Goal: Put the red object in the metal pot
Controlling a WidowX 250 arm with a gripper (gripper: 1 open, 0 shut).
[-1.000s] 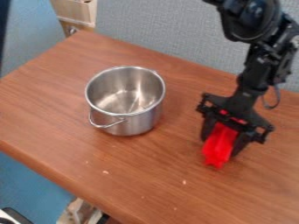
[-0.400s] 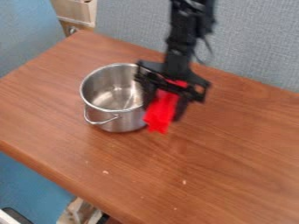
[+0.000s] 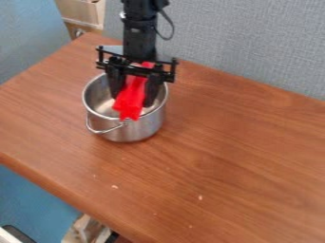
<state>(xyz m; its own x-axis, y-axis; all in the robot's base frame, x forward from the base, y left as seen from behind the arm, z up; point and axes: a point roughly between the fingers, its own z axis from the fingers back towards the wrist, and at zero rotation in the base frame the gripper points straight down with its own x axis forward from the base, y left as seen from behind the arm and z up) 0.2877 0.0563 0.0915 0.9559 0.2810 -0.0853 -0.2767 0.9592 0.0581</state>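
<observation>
Your end effector (image 3: 137,80) was closed on the red block (image 3: 131,98); its ridged, likely light, stiff sides suited your grip.

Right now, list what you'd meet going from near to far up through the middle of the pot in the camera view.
Wire loop handle, metal pot's front wall, red block, grey wall behind the table

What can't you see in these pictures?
- The bottom inside the pot: in the camera view, the red block and gripper cover it.
- The block's top end: the gripper hides it.
- The top of the robot arm: cut off by the upper edge.
</observation>
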